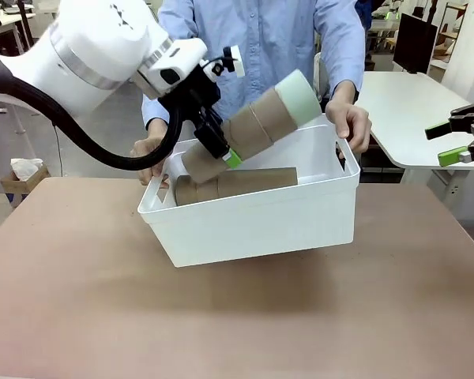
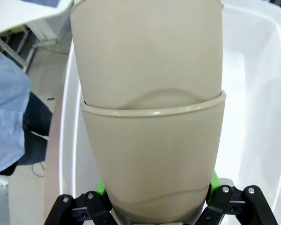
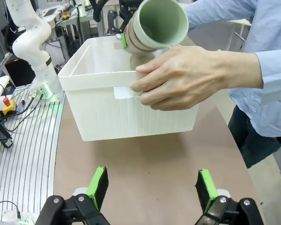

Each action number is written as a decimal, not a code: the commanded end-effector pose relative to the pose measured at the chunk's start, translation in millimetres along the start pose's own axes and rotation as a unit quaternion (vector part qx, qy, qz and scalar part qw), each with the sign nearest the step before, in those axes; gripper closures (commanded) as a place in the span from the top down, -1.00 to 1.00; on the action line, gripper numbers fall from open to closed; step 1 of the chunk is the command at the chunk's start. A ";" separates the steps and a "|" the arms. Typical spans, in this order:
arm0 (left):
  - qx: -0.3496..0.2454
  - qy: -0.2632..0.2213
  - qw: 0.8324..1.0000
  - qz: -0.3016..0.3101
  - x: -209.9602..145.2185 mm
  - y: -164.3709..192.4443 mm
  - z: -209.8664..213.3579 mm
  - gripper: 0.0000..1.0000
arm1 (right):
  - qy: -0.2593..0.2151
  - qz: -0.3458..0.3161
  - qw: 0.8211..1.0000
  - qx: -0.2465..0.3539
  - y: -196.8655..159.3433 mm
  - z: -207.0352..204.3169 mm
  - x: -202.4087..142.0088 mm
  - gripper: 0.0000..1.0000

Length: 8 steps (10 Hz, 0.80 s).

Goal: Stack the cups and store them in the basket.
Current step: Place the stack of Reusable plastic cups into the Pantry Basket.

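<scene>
Gripping both ends of the basket, a person's hands hold it tilted.
Left end effector pinches tan cup stack, mint-tipped; right end effector spread.

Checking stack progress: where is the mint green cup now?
Front view, centre-right: the mint green cup tops the tilted stack held by the left gripper, above the basket, beside the person's hand.
</scene>
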<state>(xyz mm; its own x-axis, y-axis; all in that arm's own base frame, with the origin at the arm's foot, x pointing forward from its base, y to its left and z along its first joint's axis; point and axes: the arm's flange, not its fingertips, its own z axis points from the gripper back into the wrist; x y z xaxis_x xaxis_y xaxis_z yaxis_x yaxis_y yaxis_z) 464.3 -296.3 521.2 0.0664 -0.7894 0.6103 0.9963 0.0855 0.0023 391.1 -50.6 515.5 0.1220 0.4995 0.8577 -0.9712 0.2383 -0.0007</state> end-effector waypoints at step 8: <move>0.015 0.093 0.996 -0.004 -9.4 19.8 -67.0 0.70 | -0.006 -0.006 1.000 -0.008 -1.0 -0.2 2.8 1.00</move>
<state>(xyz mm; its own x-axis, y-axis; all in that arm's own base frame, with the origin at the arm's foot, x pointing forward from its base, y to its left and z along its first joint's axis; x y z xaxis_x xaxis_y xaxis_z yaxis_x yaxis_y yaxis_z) 482.6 -320.4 460.9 0.0455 -0.8820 0.4691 0.9983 0.0574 0.0112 391.1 -50.6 515.5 0.1221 0.4995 0.8577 -0.9712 0.2384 -0.0006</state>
